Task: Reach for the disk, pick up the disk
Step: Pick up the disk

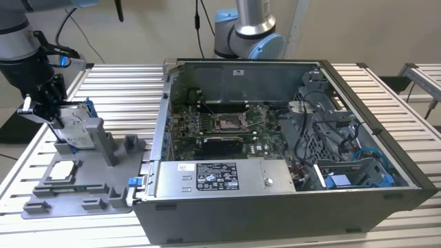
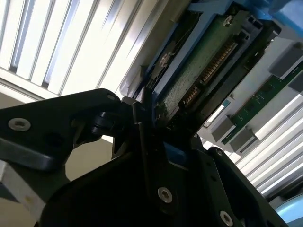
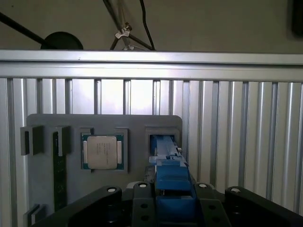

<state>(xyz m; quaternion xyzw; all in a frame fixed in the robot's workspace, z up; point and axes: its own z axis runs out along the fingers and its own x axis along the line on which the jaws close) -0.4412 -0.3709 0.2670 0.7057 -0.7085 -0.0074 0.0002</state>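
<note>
**Tool clenched on the disk; disk upright in the fixture slot, beside the open case.**

The slatted table (image 1: 117, 85) carries the open computer case (image 1: 276, 206) and, at the exterior view's left, the grey fixture (image 1: 93, 194). The disk (image 1: 77, 126) stands on edge in the fixture's slot. I judge it stiff, fairly heavy and shock-sensitive. One face shows bare circuit board, so the blue side rails are the place to hold. The tool (image 3: 171, 203) is narrowly set, fingers pressed on those rails. A processor chip (image 3: 102, 152) lies nearby.

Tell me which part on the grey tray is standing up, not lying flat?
The disk with blue rails, standing on edge in the claw. The square silver chip lies flat in the grey tray.
</note>
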